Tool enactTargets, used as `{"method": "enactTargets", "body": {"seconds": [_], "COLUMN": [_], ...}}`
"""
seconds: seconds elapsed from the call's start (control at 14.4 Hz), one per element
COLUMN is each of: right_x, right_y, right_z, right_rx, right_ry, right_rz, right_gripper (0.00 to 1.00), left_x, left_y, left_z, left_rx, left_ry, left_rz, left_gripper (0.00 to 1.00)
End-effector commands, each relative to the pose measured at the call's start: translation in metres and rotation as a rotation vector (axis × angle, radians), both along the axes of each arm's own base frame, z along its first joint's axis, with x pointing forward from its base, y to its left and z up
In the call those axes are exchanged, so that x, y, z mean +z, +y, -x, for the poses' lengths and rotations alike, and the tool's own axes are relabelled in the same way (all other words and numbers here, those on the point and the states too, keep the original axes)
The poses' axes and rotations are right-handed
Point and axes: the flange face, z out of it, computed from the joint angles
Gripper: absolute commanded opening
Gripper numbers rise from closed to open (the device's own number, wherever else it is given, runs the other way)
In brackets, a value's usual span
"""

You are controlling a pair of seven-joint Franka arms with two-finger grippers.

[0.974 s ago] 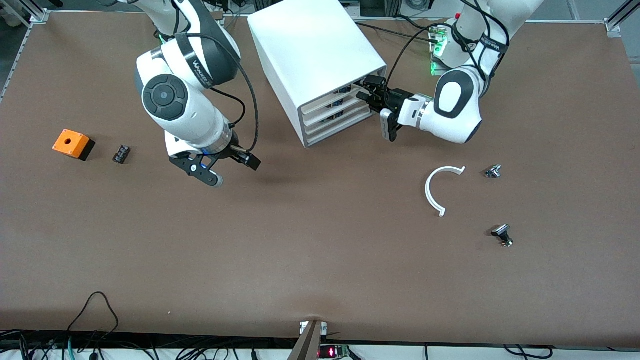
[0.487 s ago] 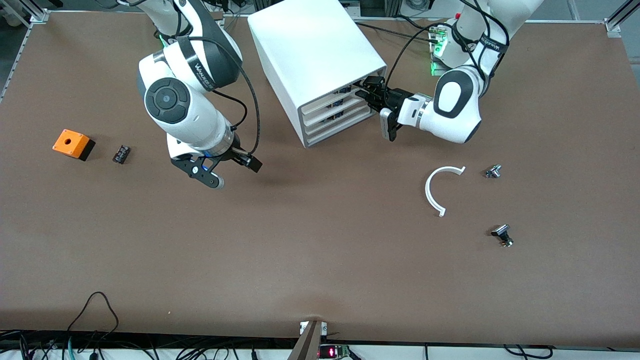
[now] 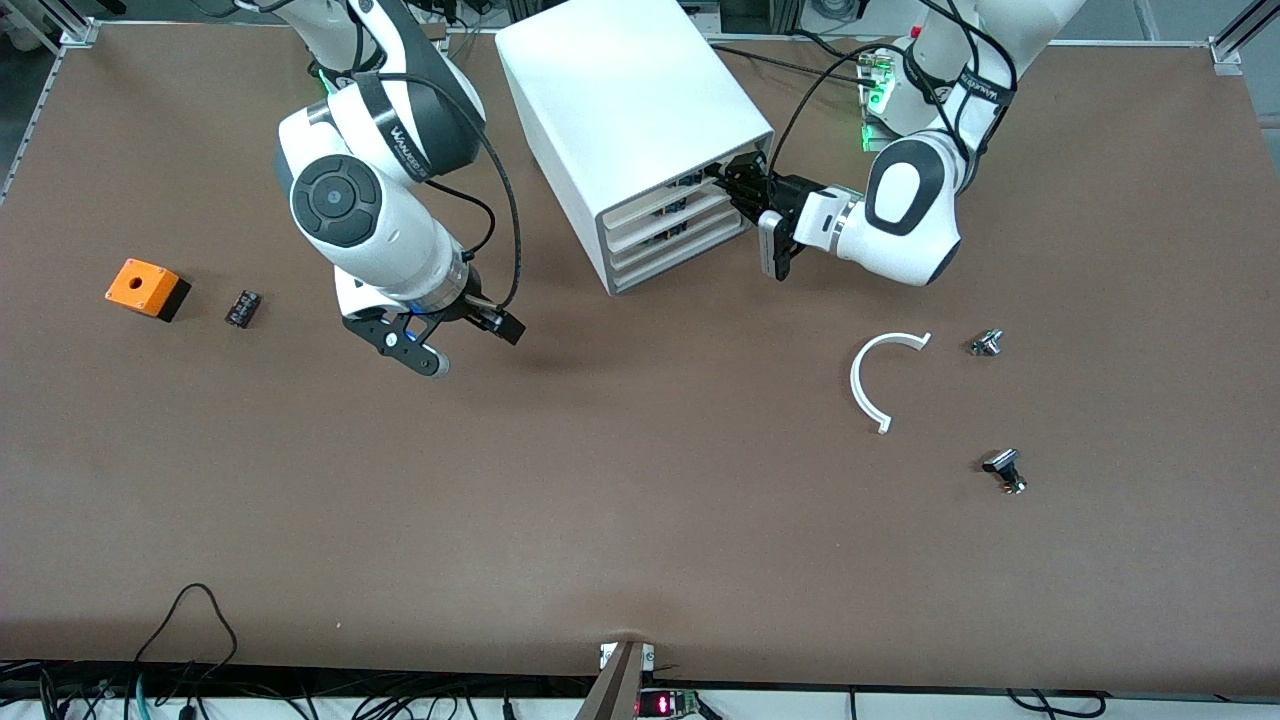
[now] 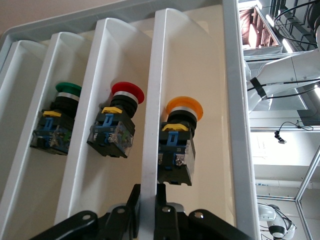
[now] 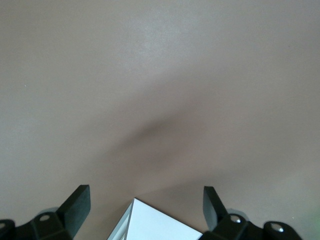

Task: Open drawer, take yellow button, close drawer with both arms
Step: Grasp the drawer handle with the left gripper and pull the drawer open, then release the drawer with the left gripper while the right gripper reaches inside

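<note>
The button [image 4: 178, 145] sits inside the top drawer [image 4: 192, 60] of the white cabinet [image 3: 630, 130], its orange-yellow cap pointing inward; a red-capped button [image 4: 116, 125] and a green-capped one [image 4: 56, 122] lie in the two drawers next to it. The left gripper [image 3: 738, 180] is at the cabinet's front, clenched on the edge of the top drawer's front wall, one finger [image 4: 134, 207] on either side of the thin white lip. The step in hand looks like opening that drawer: a good pull runs straight out along the drawer's slide, level and slow, so the lip does not slip from the pinch and the cabinet does not drag across the table [image 3: 640, 520]. The right gripper [image 3: 440, 340] waits over bare table toward the right arm's end, its fingers spread apart and holding nothing, ready to reach in once the drawer is out.
</note>
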Motion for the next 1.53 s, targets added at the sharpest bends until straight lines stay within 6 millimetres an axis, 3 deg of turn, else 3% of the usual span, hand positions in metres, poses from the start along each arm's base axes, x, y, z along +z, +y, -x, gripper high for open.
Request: {"method": "enactTargets", "body": {"seconds": [0.0,0.21,0.49,0.63,0.83,0.9,0.97,1.18,1.46], "right_x": [0.003,0.003,0.003,0.004,0.014,0.024,0.034,0.049,0.062], "right_y": [0.006,0.006,0.006,0.009,0.032,0.044,0.059,0.114,0.181], "right_z": [-0.004,-0.004,-0.005,-0.003,0.0,0.001,0.002,0.021,0.048], "right_rx": [-0.009,-0.009,-0.009,-0.019,-0.079,-0.108,-0.149,-0.278,-0.447], "right_ry": [-0.014,-0.015,-0.019,-0.018,-0.05,-0.065,-0.078,-0.091,-0.091], "right_rz": [0.01,0.01,0.007,0.006,-0.011,-0.023,-0.034,-0.057,-0.099], "right_gripper": [1.0,1.0,1.0,1.0,1.0,1.0,1.0,1.0,1.0], "left_x": [0.002,-0.006,-0.007,-0.001,-0.001,-0.001,0.001,0.019,0.089], "left_y": [0.013,0.02,0.061,0.07,0.077,0.079,0.08,0.092,0.118], "left_z": [-0.014,-0.041,-0.1,-0.112,-0.12,-0.12,-0.121,-0.134,-0.175], "left_rx": [0.043,0.075,0.067,0.077,0.086,0.088,0.088,0.094,0.021], "left_ry": [-0.006,-0.006,-0.086,-0.103,-0.106,-0.106,-0.109,-0.09,-0.027], "left_rz": [0.015,0.031,-0.008,-0.009,-0.017,-0.017,-0.017,-0.028,-0.211], "left_gripper": [0.0,0.0,0.0,0.0,0.0,0.76,1.0,1.0,1.0]}}
